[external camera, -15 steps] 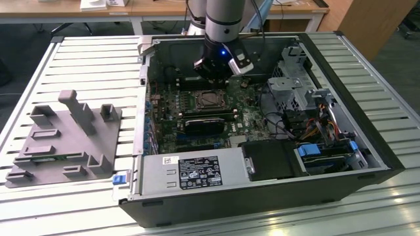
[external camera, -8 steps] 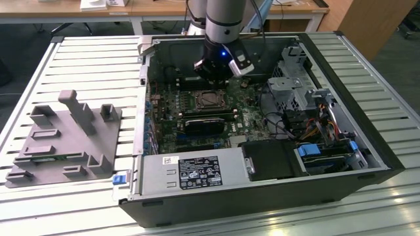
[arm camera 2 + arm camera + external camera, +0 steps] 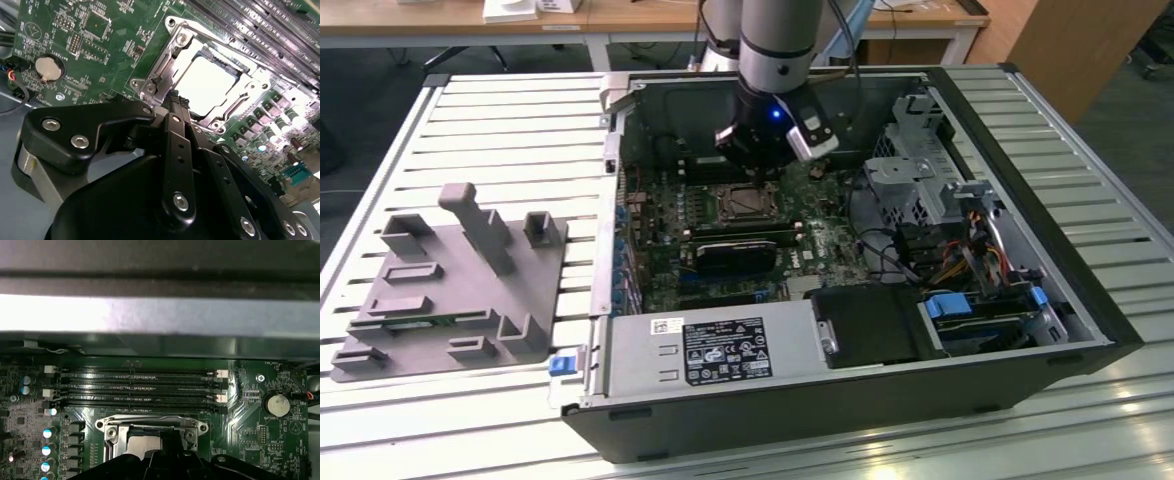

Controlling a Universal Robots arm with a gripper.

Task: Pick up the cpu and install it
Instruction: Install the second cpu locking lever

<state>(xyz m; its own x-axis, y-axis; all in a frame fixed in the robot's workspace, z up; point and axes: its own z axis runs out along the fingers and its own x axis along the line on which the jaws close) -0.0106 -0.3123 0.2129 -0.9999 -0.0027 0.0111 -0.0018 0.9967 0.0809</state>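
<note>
Cpu seated flush inside socket frame.

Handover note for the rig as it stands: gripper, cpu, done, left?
Gripper: shut, holding nothing, fingertips together just beside the socket frame, inside the open PC case.
Cpu: lying flat in the socket frame on the motherboard; also seen in the first wrist view.
Done: cpu is placed in the socket.
Left: whether the frame is latched over it can't be told; check that.
</note>
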